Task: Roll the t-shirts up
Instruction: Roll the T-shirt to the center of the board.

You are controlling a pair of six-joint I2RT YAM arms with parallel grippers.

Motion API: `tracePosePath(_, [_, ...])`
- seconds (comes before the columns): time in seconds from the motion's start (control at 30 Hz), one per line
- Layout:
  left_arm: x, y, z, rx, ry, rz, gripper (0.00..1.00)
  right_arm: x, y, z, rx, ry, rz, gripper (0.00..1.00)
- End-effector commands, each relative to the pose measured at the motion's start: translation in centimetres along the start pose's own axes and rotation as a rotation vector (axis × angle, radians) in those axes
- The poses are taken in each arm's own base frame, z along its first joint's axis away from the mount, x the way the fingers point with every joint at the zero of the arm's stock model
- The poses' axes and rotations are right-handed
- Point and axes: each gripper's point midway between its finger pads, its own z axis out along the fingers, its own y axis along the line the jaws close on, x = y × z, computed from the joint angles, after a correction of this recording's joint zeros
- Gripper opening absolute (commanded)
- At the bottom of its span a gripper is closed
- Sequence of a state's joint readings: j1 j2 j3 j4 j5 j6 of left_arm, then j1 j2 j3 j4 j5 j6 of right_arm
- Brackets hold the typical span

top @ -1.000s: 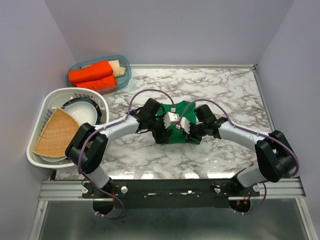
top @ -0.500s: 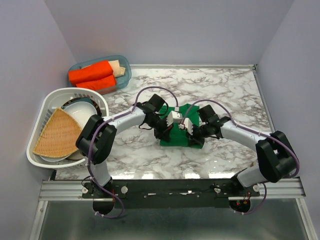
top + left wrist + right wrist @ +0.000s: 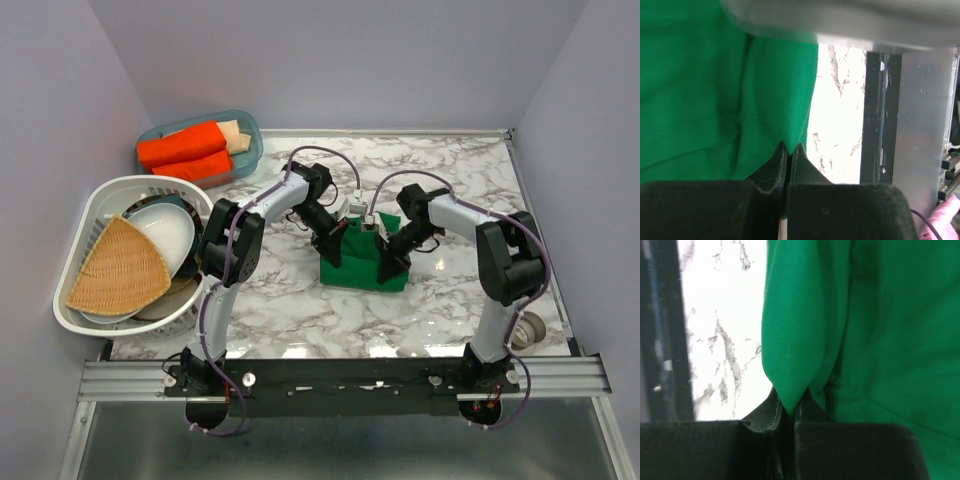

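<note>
A dark green t-shirt (image 3: 360, 270) lies folded in a small bundle in the middle of the marble table. My left gripper (image 3: 337, 243) is at its left end. In the left wrist view this gripper (image 3: 788, 146) is shut, with the edge of the green fabric (image 3: 715, 90) pinched between the tips. My right gripper (image 3: 389, 251) is at the right end. The right wrist view shows it (image 3: 790, 407) shut on a fold of the green cloth (image 3: 890, 315). Orange-red rolled t-shirts (image 3: 183, 152) and a beige roll (image 3: 236, 135) lie far left.
The rolls sit in a blue tub (image 3: 250, 150) at the back left. A white basket (image 3: 75, 300) at the left edge holds bowls and a wicker fan (image 3: 115, 268). A small grey ring (image 3: 530, 328) lies by the right arm's base. Walls close in three sides.
The left gripper has closed on the shirt's edge. Both grippers have stayed close to where they were, and the green shirt is still a bundle about as wide as before between the grippers.
</note>
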State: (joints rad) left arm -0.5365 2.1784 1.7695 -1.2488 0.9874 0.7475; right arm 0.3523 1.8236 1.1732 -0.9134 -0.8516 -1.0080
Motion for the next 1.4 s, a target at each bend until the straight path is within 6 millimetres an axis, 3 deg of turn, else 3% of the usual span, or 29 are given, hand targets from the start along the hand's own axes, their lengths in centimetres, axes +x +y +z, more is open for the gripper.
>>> tracePosePath(0.0, [0.8,-0.2,-0.7,0.063,0.035,-0.128,0.00,1.1,1.9,0.0,-0.211,-0.006,0.156,0.10])
tracePosePath(0.2, [1.3,1.2,-1.1,0.018,0.048,-0.108,0.03,0.4,0.4,-0.2,-0.269,0.027,0.168,0.11])
tracePosePath(0.37, [1.8,1.7,-1.9,-0.068,0.037,-0.093,0.23,1.0,-0.4,-0.1,-0.352,0.091,0.225,0.13])
tracePosePath(0.53, [2.3,3.2,-3.2,-0.218,0.025,-0.069,0.41,1.9,-2.3,-0.1,-0.322,0.165,0.208,0.14])
tracePosePath(0.6, [1.3,3.9,-4.6,-0.301,-0.012,-0.024,0.45,2.2,-2.9,0.1,-0.317,0.186,0.245,0.14])
tracePosePath(0.63, [1.9,4.4,-5.1,-0.349,-0.003,-0.043,0.51,1.9,-3.2,0.1,-0.308,0.184,0.246,0.15])
tracePosePath(0.7, [0.8,4.2,-6.8,-0.423,-0.039,0.013,0.55,2.1,-3.4,0.2,-0.307,0.194,0.277,0.16])
tracePosePath(0.73, [1.1,4.3,-7.2,-0.459,-0.032,0.021,0.62,2.2,-3.5,0.3,-0.304,0.203,0.289,0.16])
tracePosePath(0.77, [0.1,3.2,-8.5,-0.508,-0.062,0.059,0.69,2.1,-3.8,0.3,-0.298,0.204,0.297,0.16])
tracePosePath(0.8, [-1.2,3.0,-9.5,-0.555,-0.110,0.114,0.98,2.2,-3.9,0.5,-0.297,0.212,0.330,0.16])
tracePosePath(0.83, [-1.1,2.4,-9.4,-0.572,-0.126,0.124,0.98,2.2,-4.1,0.6,-0.295,0.216,0.346,0.16])
tracePosePath(0.87, [-2.6,0.6,-11.1,-0.649,-0.183,0.160,0.98,2.0,-4.5,0.6,-0.286,0.215,0.356,0.16])
tracePosePath(0.9, [-4.4,0.2,-11.9,-0.708,-0.247,0.223,0.98,1.9,-4.5,0.6,-0.281,0.219,0.385,0.16])
tracePosePath(0.93, [-4.2,-0.4,-11.5,-0.723,-0.263,0.231,0.98,2.2,-4.7,0.9,-0.284,0.227,0.410,0.16])
tracePosePath(0.97, [-5.7,-2.9,-11.7,-0.722,-0.319,0.290,0.99,2.2,-4.9,0.9,-0.280,0.231,0.428,0.16])
tracePosePath(1.03, [-7.4,-4.6,-11.1,-0.681,-0.414,0.236,0.98,2.1,-5.0,1.0,-0.275,0.234,0.452,0.16])
tracePosePath(1.23, [-7.6,-5.4,-8.0,-0.507,-0.535,-0.163,0.98,2.0,-5.2,1.2,-0.270,0.241,0.463,0.16])
tracePosePath(1.3, [-7.3,-5.6,-7.3,-0.465,-0.493,-0.063,0.93,2.0,-5.2,1.2,-0.270,0.242,0.463,0.16])
tracePosePath(1.33, [-7.0,-5.9,-6.4,-0.512,-0.427,0.005,0.81,2.0,-5.3,1.3,-0.270,0.241,0.467,0.16])
tracePosePath(1.37, [-6.5,-5.2,-6.1,-0.585,-0.325,0.229,0.77,2.0,-5.2,1.2,-0.270,0.242,0.471,0.16])
